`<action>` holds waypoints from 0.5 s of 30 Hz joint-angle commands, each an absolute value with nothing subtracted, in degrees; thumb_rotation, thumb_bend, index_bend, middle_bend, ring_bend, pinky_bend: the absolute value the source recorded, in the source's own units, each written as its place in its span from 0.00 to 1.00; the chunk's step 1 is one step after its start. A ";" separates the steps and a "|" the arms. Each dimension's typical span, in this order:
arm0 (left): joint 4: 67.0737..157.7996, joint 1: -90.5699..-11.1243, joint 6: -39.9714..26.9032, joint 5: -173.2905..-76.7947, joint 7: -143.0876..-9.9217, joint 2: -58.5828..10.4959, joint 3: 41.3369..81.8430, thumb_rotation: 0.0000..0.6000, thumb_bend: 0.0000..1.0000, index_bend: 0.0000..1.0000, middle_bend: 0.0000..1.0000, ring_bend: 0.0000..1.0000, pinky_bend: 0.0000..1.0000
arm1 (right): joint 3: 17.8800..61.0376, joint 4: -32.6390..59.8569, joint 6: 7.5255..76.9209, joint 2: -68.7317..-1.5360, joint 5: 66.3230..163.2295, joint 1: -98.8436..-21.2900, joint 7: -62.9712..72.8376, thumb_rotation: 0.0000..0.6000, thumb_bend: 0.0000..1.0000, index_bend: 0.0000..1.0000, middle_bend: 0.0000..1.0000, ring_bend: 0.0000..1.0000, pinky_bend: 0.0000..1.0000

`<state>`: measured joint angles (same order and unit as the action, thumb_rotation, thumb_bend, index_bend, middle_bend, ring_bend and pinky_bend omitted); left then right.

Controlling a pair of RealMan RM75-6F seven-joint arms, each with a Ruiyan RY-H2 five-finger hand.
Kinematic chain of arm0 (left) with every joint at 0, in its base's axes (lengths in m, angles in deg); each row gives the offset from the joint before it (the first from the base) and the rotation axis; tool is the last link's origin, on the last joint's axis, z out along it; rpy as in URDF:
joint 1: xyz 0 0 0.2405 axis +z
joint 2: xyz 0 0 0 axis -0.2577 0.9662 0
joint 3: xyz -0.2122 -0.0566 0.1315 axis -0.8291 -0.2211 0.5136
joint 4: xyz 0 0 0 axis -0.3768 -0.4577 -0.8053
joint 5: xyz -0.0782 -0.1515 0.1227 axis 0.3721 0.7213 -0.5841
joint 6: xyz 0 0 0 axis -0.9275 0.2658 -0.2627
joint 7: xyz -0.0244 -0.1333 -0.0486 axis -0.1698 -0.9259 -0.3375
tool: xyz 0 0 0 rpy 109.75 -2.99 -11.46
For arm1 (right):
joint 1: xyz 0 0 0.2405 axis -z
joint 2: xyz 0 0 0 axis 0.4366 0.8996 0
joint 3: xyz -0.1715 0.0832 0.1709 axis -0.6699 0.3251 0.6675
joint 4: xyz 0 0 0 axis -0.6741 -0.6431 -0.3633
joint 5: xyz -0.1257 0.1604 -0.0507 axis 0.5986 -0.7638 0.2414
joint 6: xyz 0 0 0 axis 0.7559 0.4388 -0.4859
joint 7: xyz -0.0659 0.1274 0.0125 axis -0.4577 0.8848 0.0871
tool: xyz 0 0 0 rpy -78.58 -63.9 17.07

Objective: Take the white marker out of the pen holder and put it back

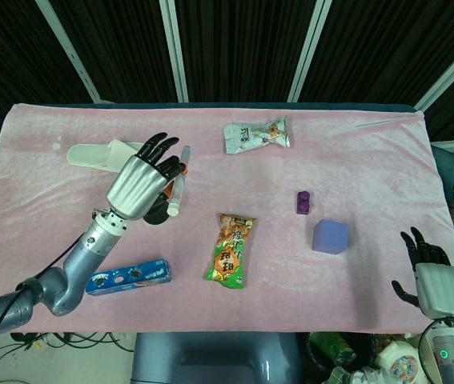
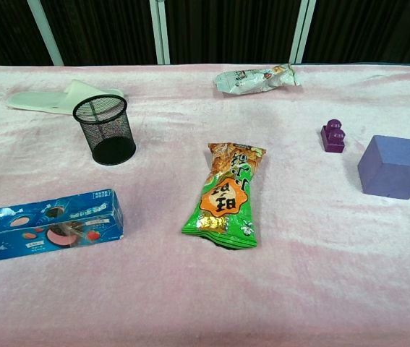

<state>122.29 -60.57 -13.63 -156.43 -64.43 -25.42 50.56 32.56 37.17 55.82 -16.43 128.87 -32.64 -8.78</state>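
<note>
My left hand (image 1: 141, 182) is raised above the table and pinches the white marker (image 1: 177, 190) between its orange-tipped fingers, the other fingers spread. In the head view the marker runs nearly straight up and down, just right of the hand. The black mesh pen holder (image 2: 105, 130) stands upright and empty in the chest view. The head view shows only a dark sliver of the holder (image 1: 158, 215) under the hand. Only a bit of the hand and the marker shows in the chest view's top left corner. My right hand (image 1: 432, 280) hangs off the table's near right corner, fingers apart, holding nothing.
A white slipper (image 1: 98, 154) lies behind the holder and a blue cookie box (image 1: 127, 277) in front of it. A green and orange snack bag (image 1: 231, 250) lies mid-table, a silver packet (image 1: 256, 134) at the back. A purple brick (image 1: 304, 202) and a lilac cube (image 1: 330, 236) sit to the right.
</note>
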 commanded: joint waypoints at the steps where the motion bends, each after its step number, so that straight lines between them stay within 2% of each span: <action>1: 144.08 -58.66 -11.03 -144.22 -79.00 -21.54 47.17 1.00 0.47 0.67 0.52 0.17 0.19 | 32.52 37.20 55.86 -16.44 128.91 -32.62 -8.85 1.00 0.17 0.01 0.02 0.17 0.17; 5: 163.86 -55.38 -3.46 -132.77 -94.16 -9.78 43.10 1.00 0.47 0.67 0.52 0.17 0.19 | 32.41 37.23 55.91 -16.51 129.07 -32.59 -9.05 1.00 0.17 0.01 0.02 0.17 0.17; 7: 169.86 -53.21 -0.17 -130.25 -101.87 -3.53 41.30 1.00 0.47 0.67 0.52 0.17 0.19 | 32.38 37.23 55.98 -16.52 129.13 -32.57 -9.14 1.00 0.18 0.01 0.02 0.17 0.17; 11: 174.82 -48.17 7.41 -130.28 -122.67 8.70 35.41 1.00 0.47 0.66 0.52 0.17 0.21 | 32.38 37.27 55.98 -16.57 129.01 -32.56 -9.39 1.00 0.17 0.01 0.02 0.17 0.17; 15: 173.43 -40.95 9.10 -140.47 -144.76 16.41 31.43 1.00 0.47 0.66 0.52 0.17 0.22 | 32.38 37.31 55.99 -16.74 129.01 -32.61 -9.77 1.00 0.17 0.01 0.02 0.17 0.17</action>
